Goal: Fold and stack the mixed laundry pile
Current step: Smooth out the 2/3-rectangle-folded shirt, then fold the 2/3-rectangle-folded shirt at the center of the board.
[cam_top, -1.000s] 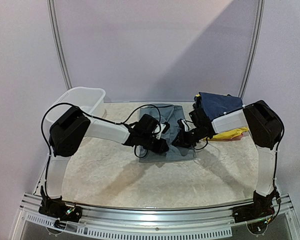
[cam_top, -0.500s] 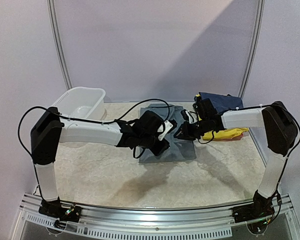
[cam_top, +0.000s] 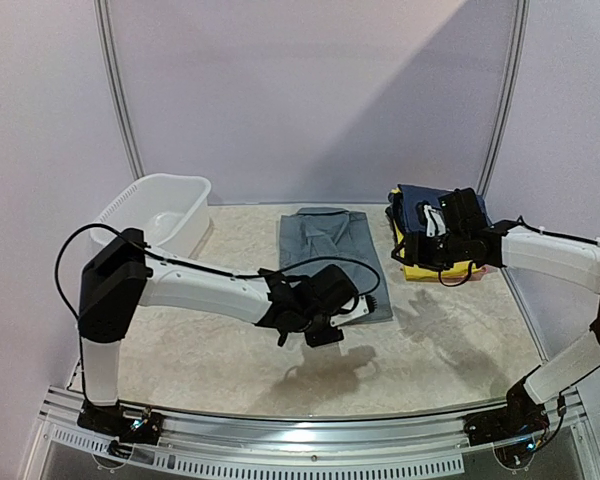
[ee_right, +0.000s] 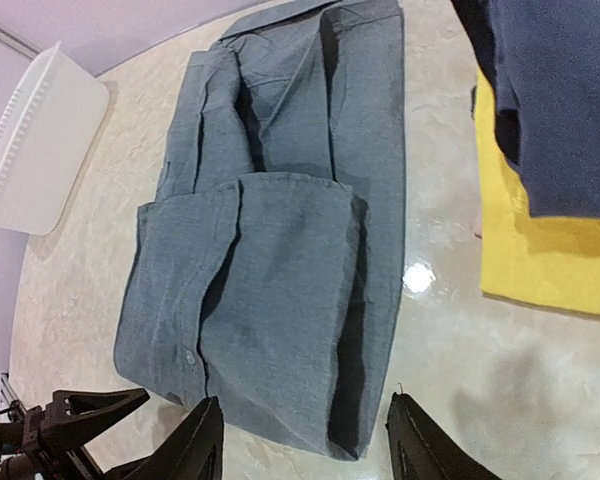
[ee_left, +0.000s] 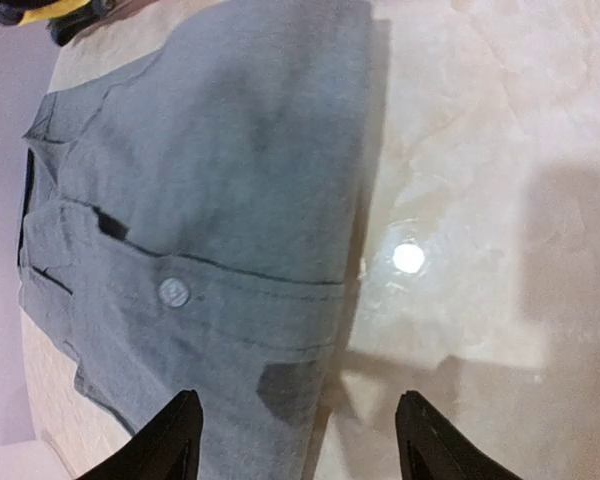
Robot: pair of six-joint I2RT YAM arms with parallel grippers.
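Note:
The grey shirt lies folded flat in the middle of the table, also filling the left wrist view (ee_left: 200,230) and the right wrist view (ee_right: 270,290). My left gripper (cam_top: 330,320) hovers open just above its near edge (ee_left: 300,425), nothing between its fingers. My right gripper (cam_top: 427,238) is open and empty (ee_right: 305,440), raised to the right of the shirt beside a stack of clothes. In that stack a navy garment (cam_top: 435,205) (ee_right: 560,100) rests on a yellow one (cam_top: 450,270) (ee_right: 540,265).
A white plastic basin (cam_top: 165,205) (ee_right: 40,140) stands at the back left. The marble-patterned tabletop (cam_top: 210,340) is bare in front of the shirt. Black cables trail along both arms.
Both grippers opened and let go of the shirt, which now lies folded. The left arm pulled back toward the near edge; the right arm swung right, over to the stack.

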